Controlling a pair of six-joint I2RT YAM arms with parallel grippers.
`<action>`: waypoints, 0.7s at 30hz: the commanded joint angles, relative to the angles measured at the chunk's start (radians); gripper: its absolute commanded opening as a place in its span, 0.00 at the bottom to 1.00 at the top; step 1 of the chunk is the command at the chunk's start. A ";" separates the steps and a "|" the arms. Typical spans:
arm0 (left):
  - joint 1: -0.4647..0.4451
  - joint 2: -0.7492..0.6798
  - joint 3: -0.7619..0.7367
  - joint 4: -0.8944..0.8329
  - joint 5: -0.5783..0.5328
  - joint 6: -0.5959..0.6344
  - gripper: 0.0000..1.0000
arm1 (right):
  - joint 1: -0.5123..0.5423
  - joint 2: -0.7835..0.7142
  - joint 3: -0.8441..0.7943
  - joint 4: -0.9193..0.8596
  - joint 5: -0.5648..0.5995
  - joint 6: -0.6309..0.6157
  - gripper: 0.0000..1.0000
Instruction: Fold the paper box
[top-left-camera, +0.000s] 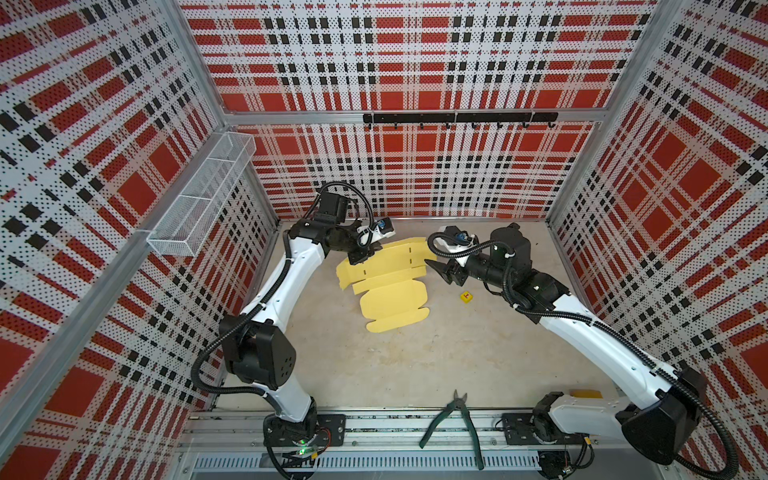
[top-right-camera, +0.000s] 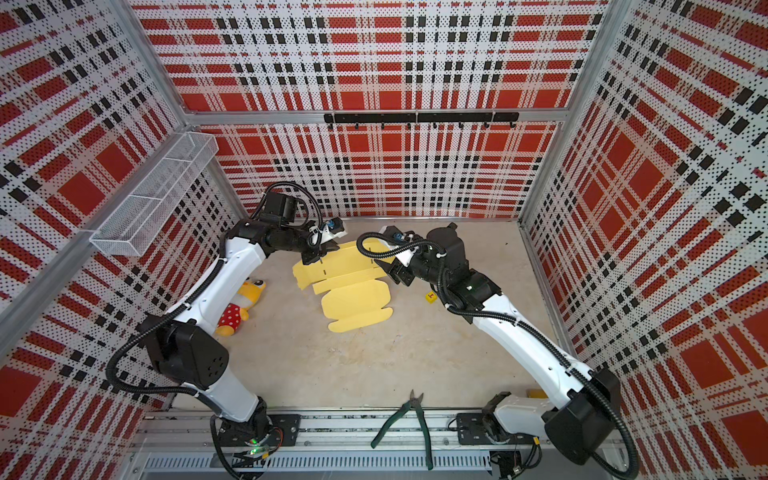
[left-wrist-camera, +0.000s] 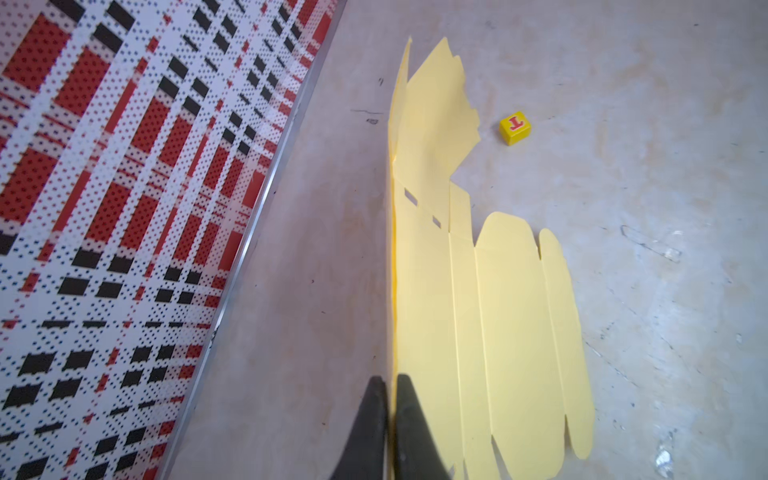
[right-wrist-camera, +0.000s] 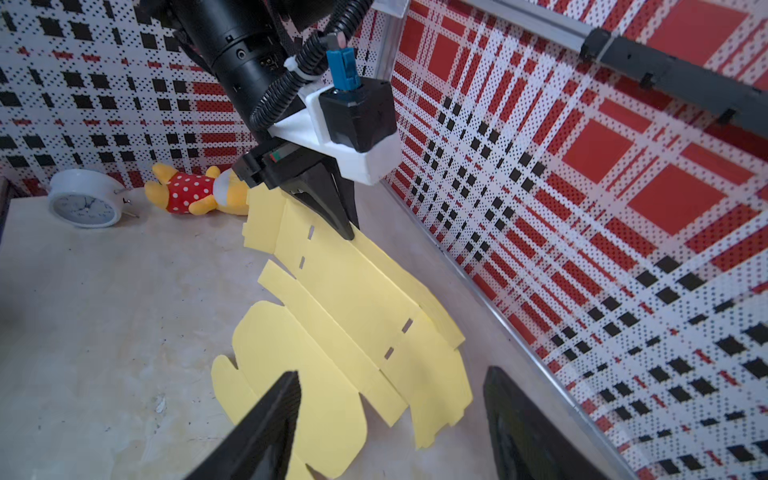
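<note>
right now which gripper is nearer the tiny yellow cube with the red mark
Right. The right gripper hangs open just beyond the yellow cube, at the edge of the pale yellow cardboard sheet; the left gripper is across the sheet, pinching its far side.

On a beige table (top-left-camera: 415, 365) were laid an unfolded yellow paper box (top-left-camera: 390, 291), a small yellow cube (top-left-camera: 467, 297), a plush toy (top-right-camera: 239, 307), a white clock (right-wrist-camera: 85, 199) and pliers (top-left-camera: 460, 406).

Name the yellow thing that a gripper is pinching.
The paper box: the left gripper is shut on its edge; the cube and plush toy lie free.
</note>
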 joint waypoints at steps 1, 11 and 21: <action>-0.010 -0.029 0.040 -0.109 0.075 0.144 0.10 | -0.001 0.054 0.088 0.017 -0.050 -0.184 0.71; -0.024 -0.048 0.065 -0.139 0.132 0.183 0.11 | -0.007 0.213 0.240 -0.131 -0.119 -0.293 0.62; -0.041 -0.060 0.051 -0.140 0.157 0.169 0.11 | -0.029 0.305 0.307 -0.236 -0.221 -0.344 0.52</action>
